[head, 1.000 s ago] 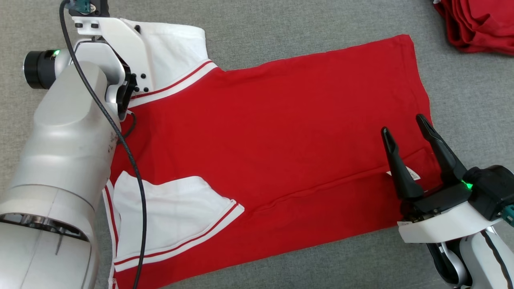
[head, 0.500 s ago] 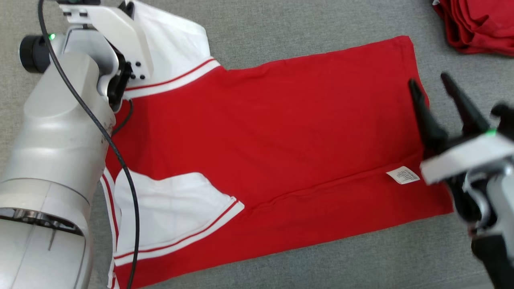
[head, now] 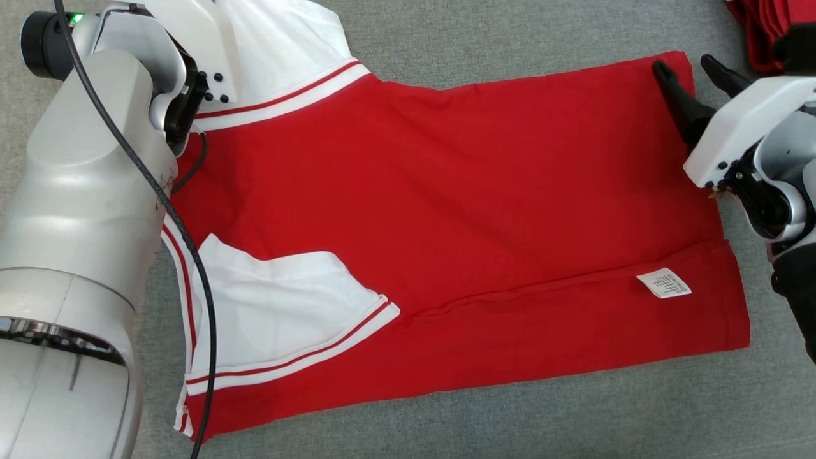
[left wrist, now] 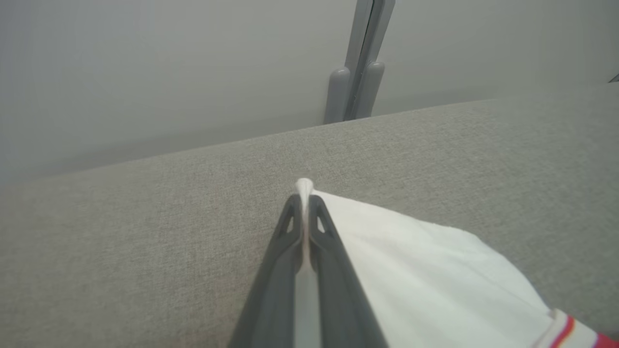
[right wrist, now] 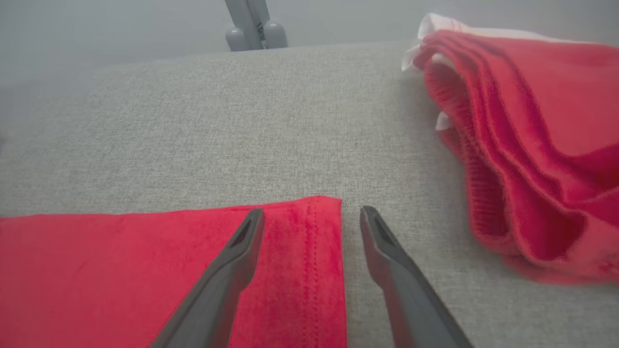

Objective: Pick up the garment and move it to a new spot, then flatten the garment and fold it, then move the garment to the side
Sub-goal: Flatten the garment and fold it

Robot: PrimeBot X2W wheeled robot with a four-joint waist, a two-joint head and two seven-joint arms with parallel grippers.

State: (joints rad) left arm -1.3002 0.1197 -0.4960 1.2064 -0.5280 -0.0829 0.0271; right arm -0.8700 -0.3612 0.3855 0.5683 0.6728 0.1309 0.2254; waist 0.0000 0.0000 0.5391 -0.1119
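The red garment lay spread flat across the grey worktop, its near band folded over with the care label showing. The left gripper had its jaws clenched on the tip of the far white sleeve, pinching a small nub of cloth. Over at the far hem corner, the right gripper held its jaws released and wide. One finger was over red cloth and the other over bare worktop, straddling the edge and grasping nothing. It looked like the set-up for a matched two-corner lift to bring the far edge over. A heap of red clothes sat close by, near enough to snag.
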